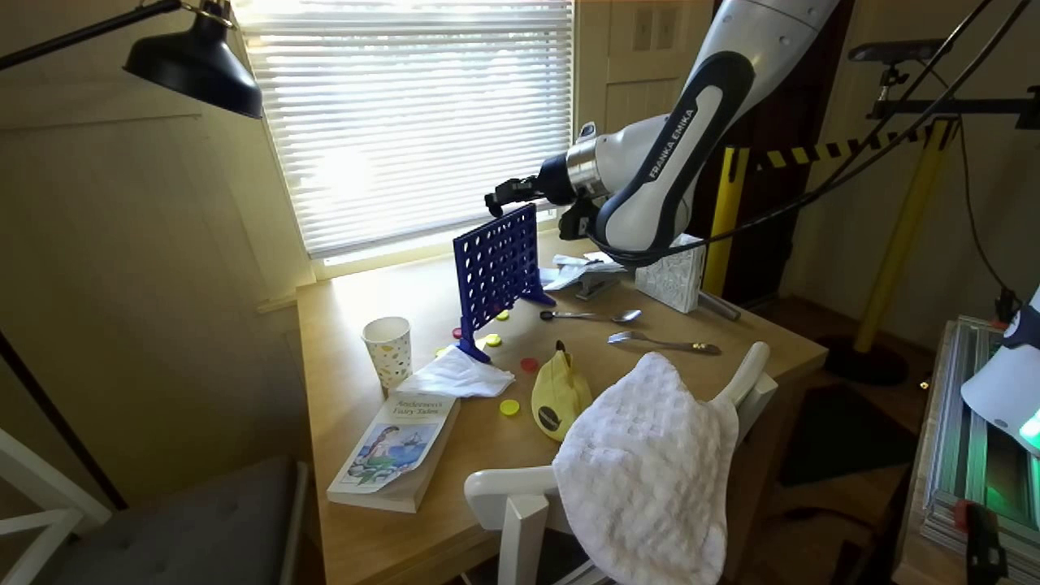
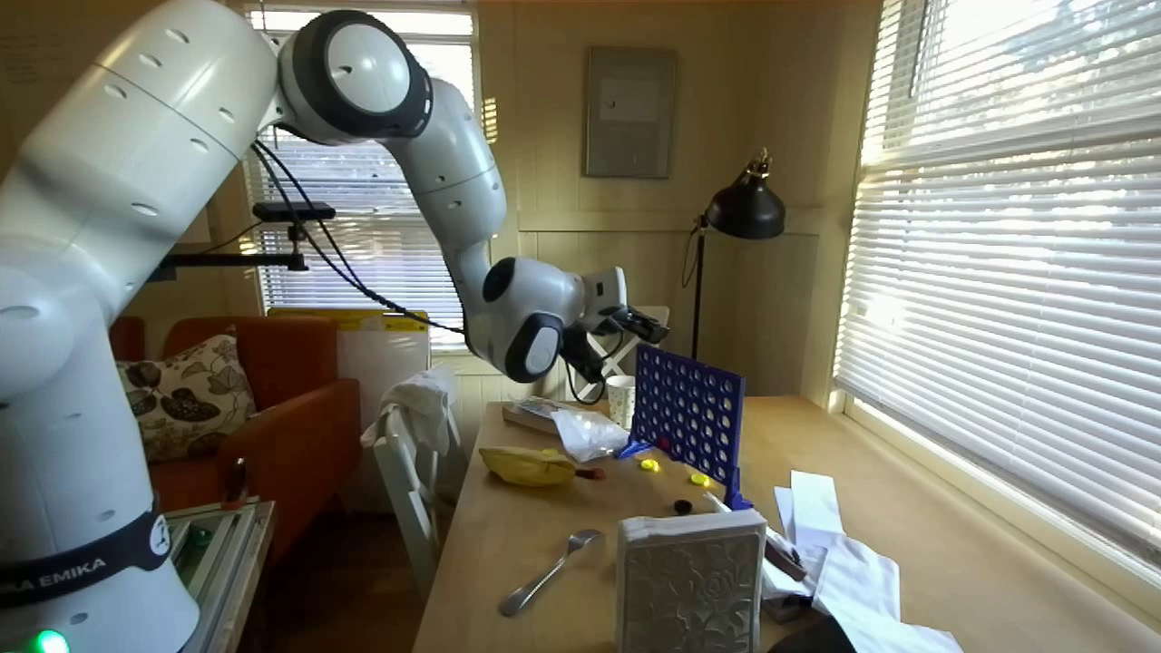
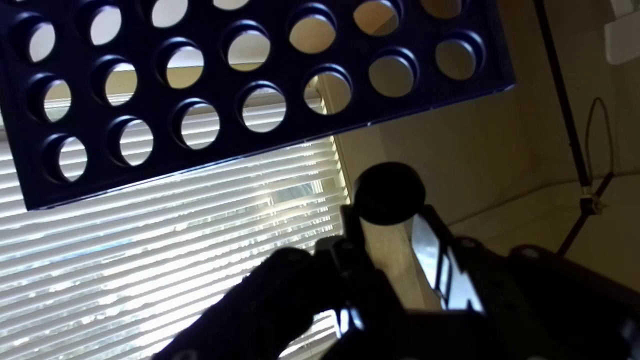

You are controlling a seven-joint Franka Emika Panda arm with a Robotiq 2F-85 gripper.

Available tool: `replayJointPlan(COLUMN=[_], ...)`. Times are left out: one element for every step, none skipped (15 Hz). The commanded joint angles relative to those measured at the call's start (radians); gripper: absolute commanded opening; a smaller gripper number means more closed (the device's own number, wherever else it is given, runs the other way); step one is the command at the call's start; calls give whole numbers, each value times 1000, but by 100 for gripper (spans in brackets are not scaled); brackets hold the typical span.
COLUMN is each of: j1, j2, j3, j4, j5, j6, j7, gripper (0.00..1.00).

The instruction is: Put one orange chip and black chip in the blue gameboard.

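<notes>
end effector (image 3: 389,216): pinched narrow on a dark disc (image 3: 390,190), presumably the black chip, near the top edge of the blue gameboard (image 1: 497,262), upright on the desk (image 1: 349,309). reading this as placing the disc: at about slot height, not yet in. next: line up over a top slot, hold the face parallel to the panel, lower straight, let go without nudging the board. for the orange chip, would try the reddish disc (image 1: 529,365) loose on the desk. cannot place the red spot (image 2: 664,443) low on the panel in an exterior view: in a hole or behind. cannot confirm disc colour against the backlight, nor judge gap to board. cannot see slot openings, nor the full panel in wrist view
</notes>
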Motion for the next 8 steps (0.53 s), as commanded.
replayJointPlan(j1=[-31, -36, -38, -42, -45, -49, -51, -53], j2=[7, 11, 13, 16, 20, 23, 28, 32], j3=[41, 47, 50, 55, 59, 64, 67, 69], j4=[19, 22, 26, 29, 33, 37, 43, 48], j5=[23, 13, 7, 1, -8, -10, -16, -20], j6=[-41, -39, -37, -35, -33, -38, -36, -35], j7=[-34, -31, -32, -31, -29, -25, -24, -26], gripper=[8, 8, 8, 8, 8, 8, 8, 8])
